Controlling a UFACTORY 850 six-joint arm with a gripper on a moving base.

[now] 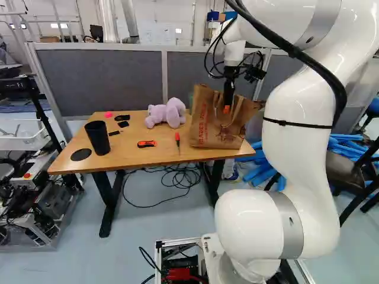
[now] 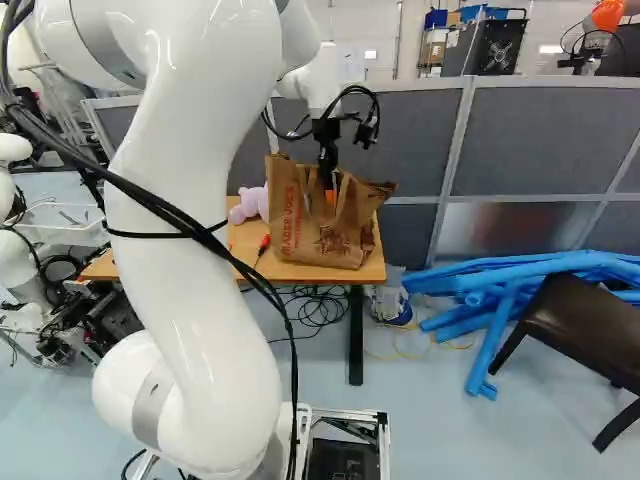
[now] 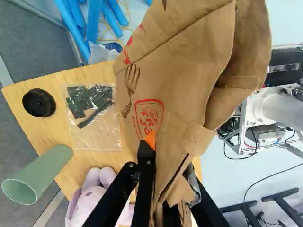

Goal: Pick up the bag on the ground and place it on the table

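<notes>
End effector [image 1: 227, 108] at the bag's [image 1: 214, 125] top, left base view; the bag's upright at the counter's [image 1: 127, 155] right end. Right base view: its bulk hangs straight below, seemingly on the counter. Wrist view: fingers look clamped on its paper.

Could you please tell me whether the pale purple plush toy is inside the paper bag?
No, the plush toy is outside the paper bag, in plain sight on the table beside it.
</notes>
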